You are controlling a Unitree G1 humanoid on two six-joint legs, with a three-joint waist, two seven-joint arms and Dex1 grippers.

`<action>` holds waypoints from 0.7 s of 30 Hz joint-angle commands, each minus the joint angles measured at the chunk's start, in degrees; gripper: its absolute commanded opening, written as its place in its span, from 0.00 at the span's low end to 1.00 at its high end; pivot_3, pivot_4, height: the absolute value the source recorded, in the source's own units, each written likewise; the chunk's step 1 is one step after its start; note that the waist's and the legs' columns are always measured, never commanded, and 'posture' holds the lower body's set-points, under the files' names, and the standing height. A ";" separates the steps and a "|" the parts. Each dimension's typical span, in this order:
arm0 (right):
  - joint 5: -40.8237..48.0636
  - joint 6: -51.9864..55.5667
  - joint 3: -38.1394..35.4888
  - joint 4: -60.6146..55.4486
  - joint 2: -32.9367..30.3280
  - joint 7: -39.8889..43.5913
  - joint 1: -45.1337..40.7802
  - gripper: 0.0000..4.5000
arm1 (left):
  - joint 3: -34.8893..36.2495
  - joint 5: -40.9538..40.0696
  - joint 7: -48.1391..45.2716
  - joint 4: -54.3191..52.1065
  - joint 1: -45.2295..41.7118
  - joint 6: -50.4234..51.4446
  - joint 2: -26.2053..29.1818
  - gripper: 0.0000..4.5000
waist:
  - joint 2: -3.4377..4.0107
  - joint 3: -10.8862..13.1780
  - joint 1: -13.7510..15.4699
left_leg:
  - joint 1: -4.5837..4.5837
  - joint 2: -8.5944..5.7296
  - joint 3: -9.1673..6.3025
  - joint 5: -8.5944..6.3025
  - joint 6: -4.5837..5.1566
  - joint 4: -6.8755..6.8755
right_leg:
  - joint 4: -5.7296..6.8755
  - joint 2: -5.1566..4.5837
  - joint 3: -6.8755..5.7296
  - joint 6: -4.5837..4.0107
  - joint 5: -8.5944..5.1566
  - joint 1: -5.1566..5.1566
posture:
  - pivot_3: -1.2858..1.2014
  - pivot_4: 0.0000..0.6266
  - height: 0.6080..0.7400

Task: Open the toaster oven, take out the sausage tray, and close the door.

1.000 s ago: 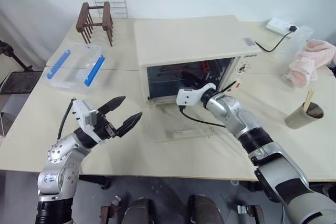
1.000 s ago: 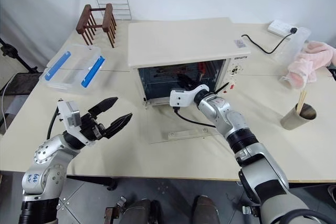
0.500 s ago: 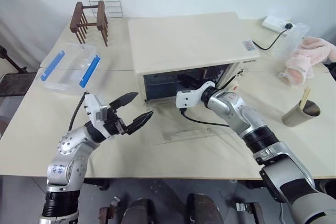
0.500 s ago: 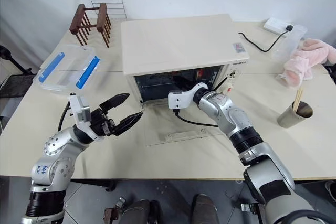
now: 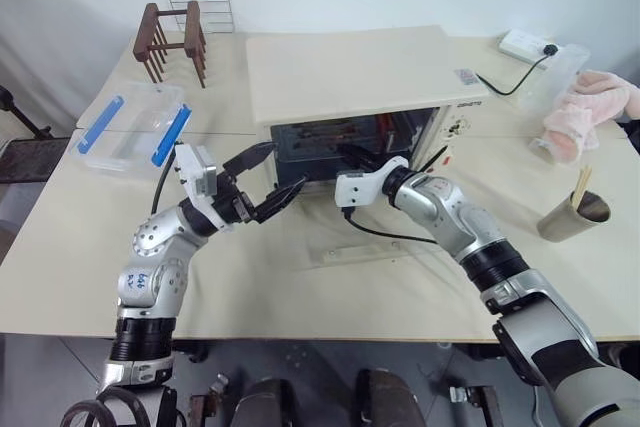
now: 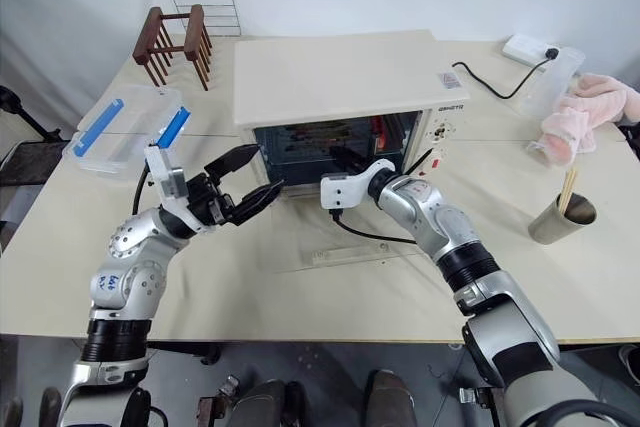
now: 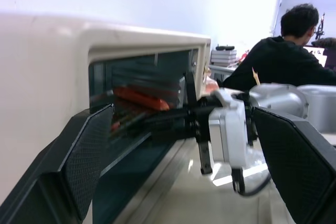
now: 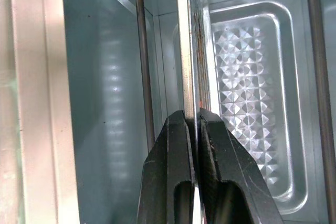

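While my right tool (image 6: pixel 337 158) reaches into the toaster oven (image 6: pixel 335 82), the layout reads plainly from the left. At the far left of the bench (image 6: pixel 560 277) sits a clear plastic box with blue clips (image 6: pixel 125 127); I cannot tell whether anything is in it. My left tool (image 6: pixel 248 179) hovers with its fingers spread wide apart and gripping nothing, just left of the oven's mouth and pointing toward it.

The door (image 6: pixel 335 237) lies folded down flat on the bench in front of the oven, so the opening step looks done. Inside the cavity rests the sausage tray (image 8: pixel 247 93), with the red sausage (image 7: pixel 140 97) lying on it. My right tool is pinched together on the tray's near rim, the thin metal edge caught between the two fingers (image 8: pixel 168 156).

The tray lies at the fingertips of my right tool, inside the oven, with its long axis across the opening. I judge the coming pull has to run straight toward me, out over the lowered door. My right arm is the one on the tray; the left stands beside the opening, near enough to support the tray's left end as it emerges.

At the far right, a metal cup (image 6: pixel 556 219) holds wooden sticks.
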 commanded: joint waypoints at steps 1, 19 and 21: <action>1.75 -2.85 -0.35 -5.92 0.05 -0.46 0.42 0.00 | 1.08 0.40 -0.05 1.97 -2.92 -1.84 0.03 1.00 | 0.00 0.00 0.02 | 0.00 0.00 0.00 0.00 0.00 0.01 | 0.00 0.00 0.00 0.00 0.00 0.01 | 0.52 0.24 1.00; 12.58 2.16 -10.03 -44.83 -9.59 15.52 29.53 0.00 | 1.32 -0.44 -2.29 2.00 0.20 1.27 1.84 1.00 | -0.03 0.01 1.06 | 0.02 -0.03 -0.06 -0.03 -0.05 -0.05 | -0.12 0.08 -0.01 0.00 0.00 0.05 | 0.52 0.24 1.00; 11.96 1.88 -11.27 -46.70 -10.75 15.70 32.10 0.00 | 1.55 -0.54 -2.46 1.94 0.79 1.69 2.08 1.00 | -0.03 0.02 1.51 | 0.01 -0.02 -0.05 -0.02 -0.03 0.03 | -0.31 0.11 -0.01 0.00 0.00 0.17 | 0.52 0.24 1.00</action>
